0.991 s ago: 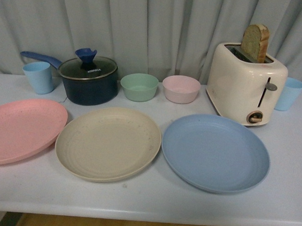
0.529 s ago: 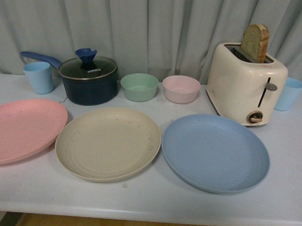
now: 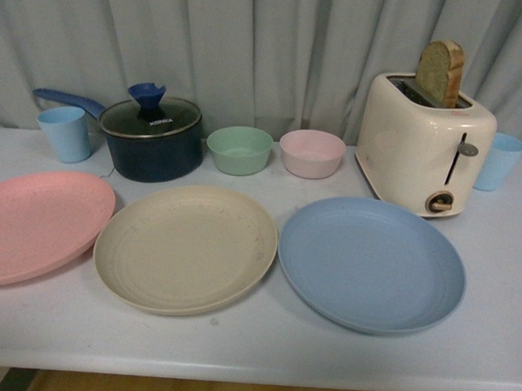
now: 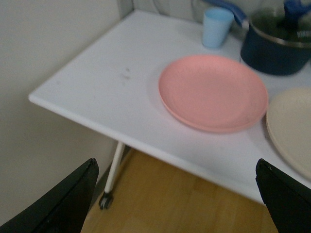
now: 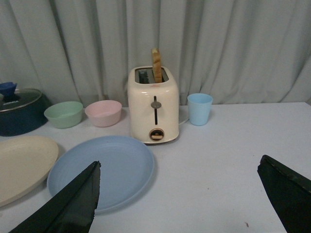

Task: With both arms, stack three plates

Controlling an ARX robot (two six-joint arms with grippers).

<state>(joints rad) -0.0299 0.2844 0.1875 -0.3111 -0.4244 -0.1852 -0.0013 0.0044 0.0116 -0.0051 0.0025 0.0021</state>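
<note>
Nothing moved: round matte pink plate point(image 3: 39, 225), beige plate point(image 3: 185, 248), blue plate point(image 3: 371, 263) unstacked. Left gripper point(image 4: 176, 164), right gripper point(image 5: 180, 165) spread, empty; first pickup next.

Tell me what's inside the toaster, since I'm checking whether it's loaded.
One slice of bread stands out of the toaster; its lower part is hidden in the slot. Nothing sticks out of the other slot, whose depth cannot be seen.

The pink plate point(image 3: 39, 225), beige plate point(image 3: 185, 248) and blue plate point(image 3: 371, 265) show slightly further left.
</note>
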